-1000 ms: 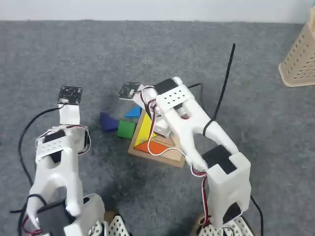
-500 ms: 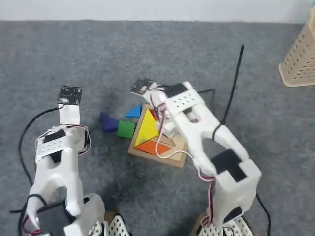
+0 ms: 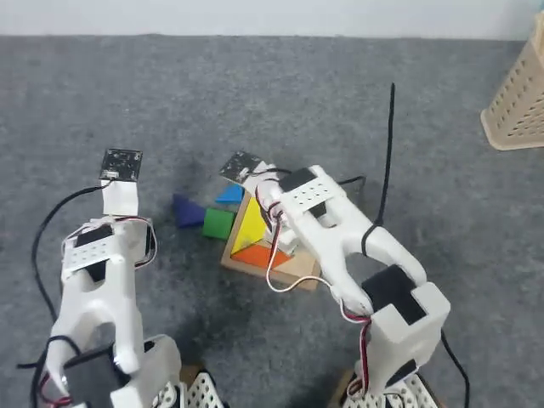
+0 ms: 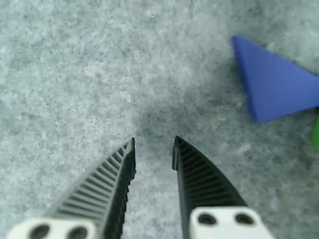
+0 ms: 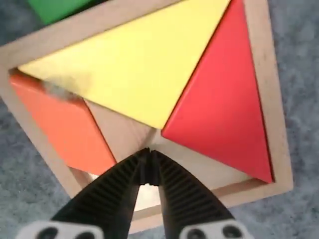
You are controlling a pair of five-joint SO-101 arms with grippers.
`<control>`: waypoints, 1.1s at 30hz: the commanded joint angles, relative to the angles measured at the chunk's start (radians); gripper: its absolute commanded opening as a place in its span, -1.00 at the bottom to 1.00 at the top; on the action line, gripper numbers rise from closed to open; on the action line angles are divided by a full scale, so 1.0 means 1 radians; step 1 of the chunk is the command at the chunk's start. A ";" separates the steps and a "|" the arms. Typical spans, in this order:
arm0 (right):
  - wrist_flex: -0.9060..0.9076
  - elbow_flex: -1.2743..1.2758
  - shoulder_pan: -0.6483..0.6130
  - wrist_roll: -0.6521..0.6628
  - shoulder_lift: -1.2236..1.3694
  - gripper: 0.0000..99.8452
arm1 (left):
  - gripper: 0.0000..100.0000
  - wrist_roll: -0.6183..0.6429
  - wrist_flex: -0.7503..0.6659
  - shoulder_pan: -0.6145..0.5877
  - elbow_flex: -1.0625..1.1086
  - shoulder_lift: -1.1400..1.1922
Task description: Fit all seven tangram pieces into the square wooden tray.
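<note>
The square wooden tray [image 3: 255,269] lies mid-table, holding a yellow triangle [image 3: 251,228] and an orange piece [image 3: 259,254]. In the right wrist view, yellow triangle [image 5: 144,64], red triangle [image 5: 224,114] and orange piece [image 5: 60,124] lie inside the tray rim [image 5: 276,124]. My right gripper [image 5: 149,155] is shut and empty over the bare wood between them. A dark blue triangle [image 3: 185,210], green square [image 3: 218,223] and light blue triangle [image 3: 230,194] lie on the carpet left of the tray. My left gripper [image 4: 153,147] is open over carpet near the dark blue triangle [image 4: 274,87].
A slatted beige basket [image 3: 518,93] stands at the far right edge. A black cable [image 3: 387,153] rises from the right arm behind the tray. Grey carpet covers the table all round.
The right arm's wrist swung a little to the right, then back toward the tray's middle. The left arm and the loose pieces have not moved.
</note>
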 commanded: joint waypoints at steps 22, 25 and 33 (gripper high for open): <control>0.059 0.400 0.363 -0.170 -0.555 -0.99 | -0.74 -0.008 0.508 0.161 -0.433 -0.040; 0.005 0.540 0.470 -0.106 -0.605 -0.99 | -0.67 -0.008 0.572 0.249 -0.487 -0.038; -0.165 0.779 0.674 -0.031 -0.720 -0.99 | -0.64 0.055 0.545 0.394 -0.496 0.069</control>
